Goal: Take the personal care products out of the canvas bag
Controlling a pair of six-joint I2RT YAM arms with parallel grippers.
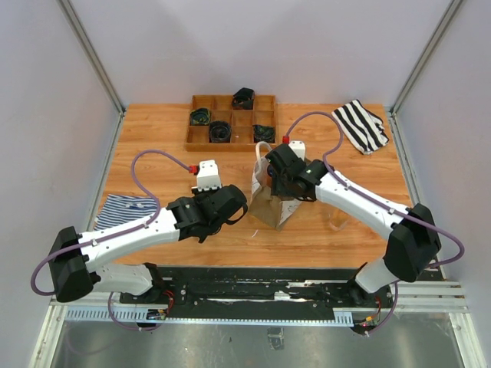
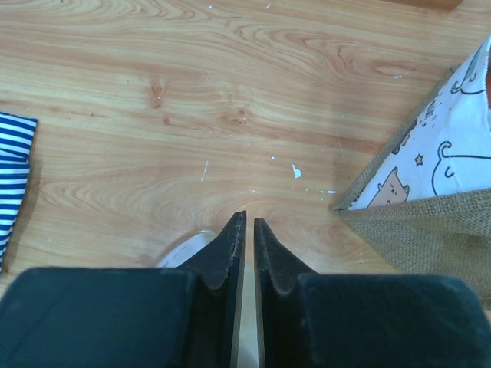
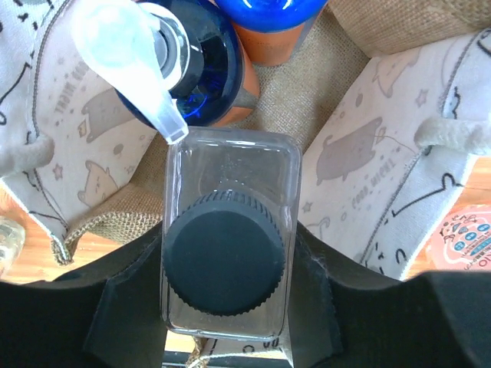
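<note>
The canvas bag (image 1: 265, 201) stands mid-table between the arms, its printed lining (image 3: 368, 153) open to the right wrist view. My right gripper (image 1: 282, 178) reaches into the bag's mouth and is shut (image 3: 224, 268) on a clear bottle with a dark grey cap (image 3: 224, 230). Behind it in the bag stand an orange bottle with a blue pump (image 3: 196, 69) and another orange bottle (image 3: 268, 27). My left gripper (image 1: 234, 208) is shut and empty (image 2: 245, 224), well above the table just left of the bag (image 2: 430, 207). A clear object (image 2: 184, 247) lies partly hidden under its left finger.
A brown wooden compartment tray (image 1: 201, 138) with black rolled items stands at the back. A black-and-white striped cloth (image 1: 362, 125) lies back right, a blue striped cloth (image 1: 126, 208) left. A peach-coloured item (image 3: 464, 238) lies on the table outside the bag.
</note>
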